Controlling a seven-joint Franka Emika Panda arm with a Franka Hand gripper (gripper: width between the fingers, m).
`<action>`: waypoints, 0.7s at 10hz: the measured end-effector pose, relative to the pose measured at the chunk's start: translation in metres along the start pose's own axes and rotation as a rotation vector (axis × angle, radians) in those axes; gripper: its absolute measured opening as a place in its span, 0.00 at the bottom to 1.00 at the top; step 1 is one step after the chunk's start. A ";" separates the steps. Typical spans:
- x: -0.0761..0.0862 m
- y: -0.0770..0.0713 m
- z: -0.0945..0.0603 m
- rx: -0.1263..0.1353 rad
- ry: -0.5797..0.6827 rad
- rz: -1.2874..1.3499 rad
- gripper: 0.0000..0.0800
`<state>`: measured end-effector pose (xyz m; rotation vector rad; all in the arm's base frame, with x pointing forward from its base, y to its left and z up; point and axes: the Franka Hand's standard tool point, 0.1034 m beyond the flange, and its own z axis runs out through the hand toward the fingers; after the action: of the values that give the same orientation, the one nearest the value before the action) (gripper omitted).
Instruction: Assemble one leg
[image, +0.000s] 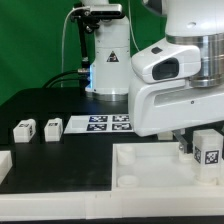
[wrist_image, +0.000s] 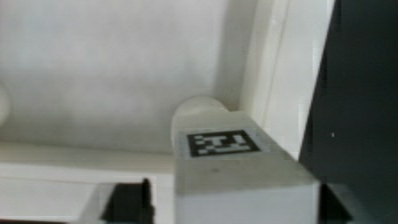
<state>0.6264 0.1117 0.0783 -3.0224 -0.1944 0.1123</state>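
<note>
My gripper (image: 194, 150) is closing on a leg (image: 208, 146), a small white block with a black-and-white tag. In the wrist view the leg (wrist_image: 228, 150) fills the gap between my two dark fingers (wrist_image: 134, 203), tag facing the camera. It stands upright at a round corner of the large white tray-like piece (image: 150, 172), which fills most of the wrist view (wrist_image: 107, 80). I cannot tell whether the leg touches the piece. Two more legs (image: 22, 129) (image: 52, 128) lie on the black table at the exterior view's left.
The marker board (image: 100, 123) lies behind the tray-like piece. Another white part (image: 4, 165) sits at the exterior view's left edge. Part of a white robot arm (image: 108, 60) is at the back. Black table shows beside the tray piece (wrist_image: 365, 90).
</note>
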 end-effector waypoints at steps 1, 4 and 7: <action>0.000 0.000 0.000 0.000 0.000 0.000 0.36; 0.000 -0.001 0.001 0.003 0.000 0.245 0.36; 0.002 0.001 0.001 0.055 0.002 0.790 0.36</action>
<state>0.6287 0.1107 0.0771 -2.8446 0.9819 0.1699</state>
